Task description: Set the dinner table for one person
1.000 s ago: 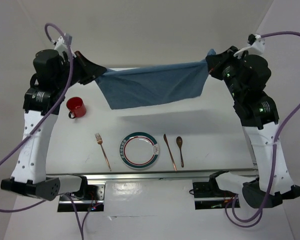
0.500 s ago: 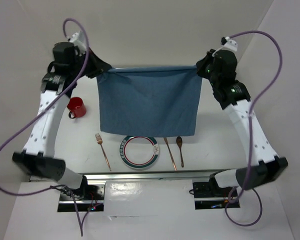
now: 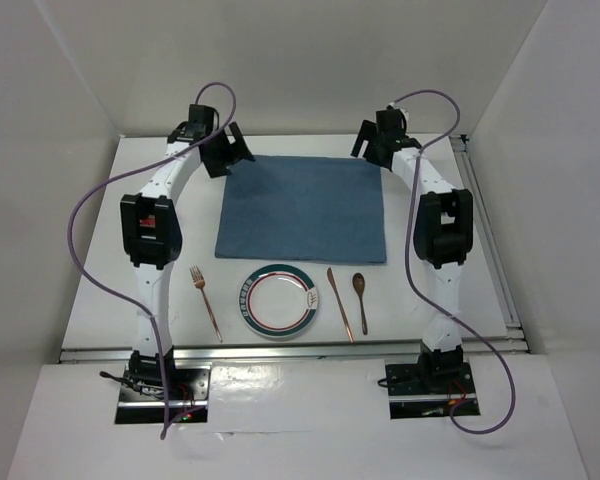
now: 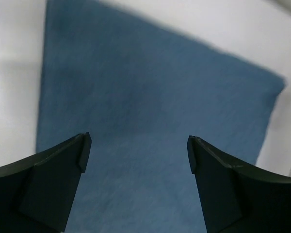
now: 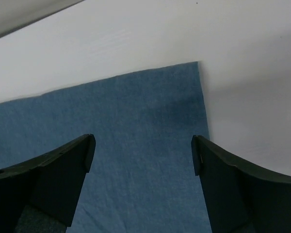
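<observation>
Placemat (image 3: pixel 302 208), blue, lies flat at the far middle of the dinner table (image 3: pixel 395 300) that spreads under both arms. Left gripper (image 4: pixel 138 150) and right gripper (image 5: pixel 143 145) hover over its far corners, jaws apart and holding nothing. Fork (image 3: pixel 206 303), plate (image 3: pixel 279 300), knife (image 3: pixel 339 303) and spoon (image 3: pixel 361 300) line the near edge.

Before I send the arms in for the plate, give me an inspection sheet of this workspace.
Surface: dinner table, white, metal rail along near edge.
Job's things: blue placemat flat, far middle; fork, plate, knife, spoon in a row nearer, off it; red mug mostly hidden behind left arm.
Clutter: nothing seen.
Grippers: left gripper and right gripper, jaws open, empty, above placemat's far corners.
Cables: purple cables loop beside both arms.
Surroundings: white walls.
</observation>
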`<state>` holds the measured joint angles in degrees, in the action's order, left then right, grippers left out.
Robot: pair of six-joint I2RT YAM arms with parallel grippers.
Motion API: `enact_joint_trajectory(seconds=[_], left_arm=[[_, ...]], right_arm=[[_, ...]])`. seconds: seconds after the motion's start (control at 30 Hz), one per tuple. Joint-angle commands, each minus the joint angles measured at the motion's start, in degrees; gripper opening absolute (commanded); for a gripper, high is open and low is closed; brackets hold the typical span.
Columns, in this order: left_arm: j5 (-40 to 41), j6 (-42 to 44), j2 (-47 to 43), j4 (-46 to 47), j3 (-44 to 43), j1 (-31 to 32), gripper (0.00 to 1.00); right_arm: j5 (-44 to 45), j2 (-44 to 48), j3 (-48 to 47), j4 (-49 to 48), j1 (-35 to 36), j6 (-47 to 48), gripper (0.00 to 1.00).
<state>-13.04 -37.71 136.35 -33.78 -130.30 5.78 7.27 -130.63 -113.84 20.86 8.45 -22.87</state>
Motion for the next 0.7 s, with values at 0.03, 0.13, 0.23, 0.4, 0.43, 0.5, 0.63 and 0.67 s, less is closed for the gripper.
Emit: enact_joint_trajectory(seconds=[0.03, 0.13, 0.23, 0.4, 0.43, 0.5, 0.63, 0.67], left_arm=[[3.2, 1.7, -10.6, 3.7, 6.7, -0.2, 1.00], [3.2, 4.7, -11.1, 1.1, 7.9, -0.2, 0.88], [2.0, 5.5, -13.2, 1.1, 13.8, 0.5, 0.35], [2.0, 5.5, -15.1, -0.1, 22.9, 1.6, 0.00], [2.0, 5.5, -15.8, 0.5, 24.6, 1.6, 0.00], [2.0, 5.5, -16.3, 0.5, 28.8, 2.2, 0.00], [2.6, 5.5, -17.0, 1.9, 34.2, 2.7, 0.00], [2.6, 5.5, -17.0, 1.9, 34.8, 2.7, 0.00]], right_arm=[[-2.3, 8.3, 3.9, -2.9, -1.2, 0.4, 0.93], [-5.1, 10.7, 7.7, 0.0, -1.2, 0.4, 0.87], [-8.4, 15.0, 15.6, 0.1, -1.2, 0.4, 0.70], [-12.4, 22.4, 28.7, 0.1, -1.2, -1.0, 0.15], [-13.0, 24.3, 32.7, 0.1, -1.2, -1.0, 0.07], [-13.9, 25.1, 35.9, 0.1, -1.2, -1.0, 0.06], [-14.7, 25.2, 39.5, 3.0, -1.8, 1.6, 0.06], [-14.7, 25.2, 40.0, 3.7, -1.8, 1.6, 0.06]])
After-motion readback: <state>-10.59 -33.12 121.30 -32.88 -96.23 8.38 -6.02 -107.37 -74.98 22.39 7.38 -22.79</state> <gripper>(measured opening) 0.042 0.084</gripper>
